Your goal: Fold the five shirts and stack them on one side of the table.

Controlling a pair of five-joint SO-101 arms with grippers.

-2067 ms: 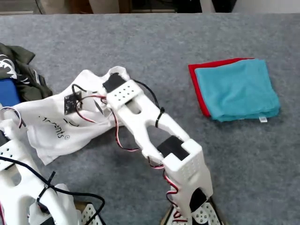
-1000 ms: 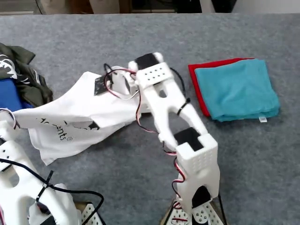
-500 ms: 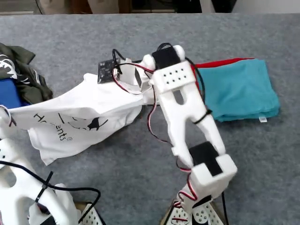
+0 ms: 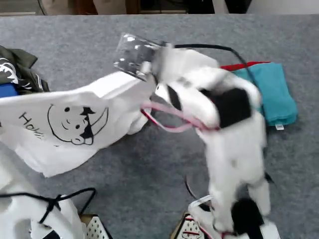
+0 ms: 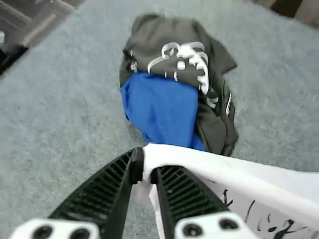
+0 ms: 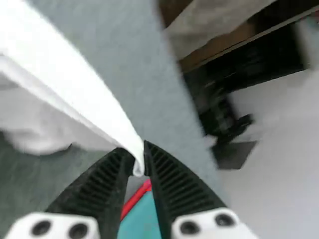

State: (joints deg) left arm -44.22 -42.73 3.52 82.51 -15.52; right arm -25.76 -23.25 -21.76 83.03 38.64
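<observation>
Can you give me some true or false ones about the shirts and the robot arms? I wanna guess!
1. The left end effector and the right end effector both pinch the white shirt. True.
2. The white shirt lies folded flat. False: it hangs stretched between the two arms.
3. The teal shirt lies folded on top of the red shirt. True.
4. The blue shirt sits on top of the teal shirt. False: it lies bunched against the dark shirt.

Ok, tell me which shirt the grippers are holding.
The white shirt, pinched by the left gripper and the right gripper; the teal, red, blue and dark shirts lie on the table.
</observation>
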